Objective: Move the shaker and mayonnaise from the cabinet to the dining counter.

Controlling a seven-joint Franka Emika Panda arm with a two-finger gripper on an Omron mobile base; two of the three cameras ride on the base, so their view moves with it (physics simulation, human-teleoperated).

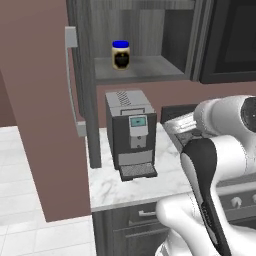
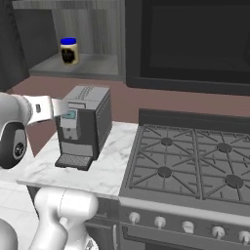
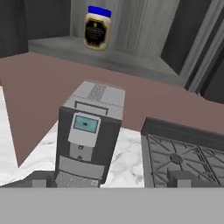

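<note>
The mayonnaise [image 3: 96, 28] stands upright on the bottom shelf of the open cabinet [image 3: 109, 61], well above and beyond the fingers [image 3: 109, 180], a little to their left in the hand view. Its blue lid is on and its dark label faces outward. In the left base view the mayonnaise [image 1: 120, 54] sits alone toward the left of the cabinet [image 1: 145, 72] shelf, and the cabinet door [image 1: 42, 110] hangs swung wide, its silver bar handle [image 1: 73, 85] facing the room.

The fingers are spread wide and pinch nothing; their two dark tips peek up at the bottom of the hand view, one on each side, well short of the jar.

Between the fingers and the shelf a grey coffee machine [image 3: 89, 131] stands on the marble tabletop [image 3: 122, 162], directly below the mayonnaise and closer to the fingers than the jar is. To the right of the fingers lies a stove [image 3: 188, 157] with dark grates, touching the tabletop's edge. In the right base view the stove [image 2: 195, 166] sits beneath a dark microwave [image 2: 190, 44], which hangs just beside the cabinet [image 2: 83, 63].
</note>
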